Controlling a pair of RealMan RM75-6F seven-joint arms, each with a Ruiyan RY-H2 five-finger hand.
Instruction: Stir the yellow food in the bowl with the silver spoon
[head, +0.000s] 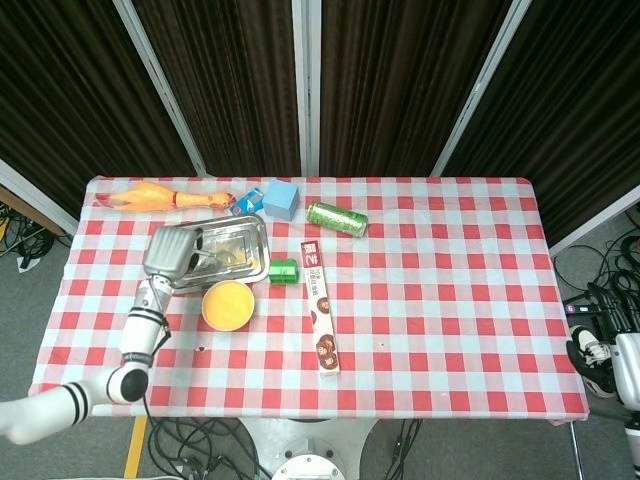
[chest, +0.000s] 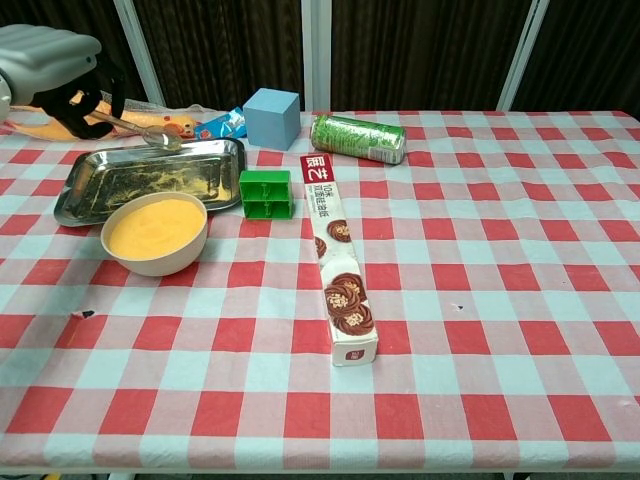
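A cream bowl (chest: 155, 236) (head: 227, 305) of yellow food stands near the table's front left. My left hand (chest: 52, 68) (head: 169, 252) hovers above the left end of the metal tray (chest: 88, 182) (head: 254, 232) and grips the silver spoon (chest: 145, 130). The spoon's head points right over the tray, clear of the bowl, which lies in front of the hand. My right hand shows at the right edge of the head view.
A green block (chest: 265, 193) and a long cookie box (chest: 337, 270) lie right of the bowl. A blue cube (chest: 271, 117), a green can (chest: 357, 137), a blue packet (chest: 222, 124) and a rubber chicken (head: 150, 195) line the back.
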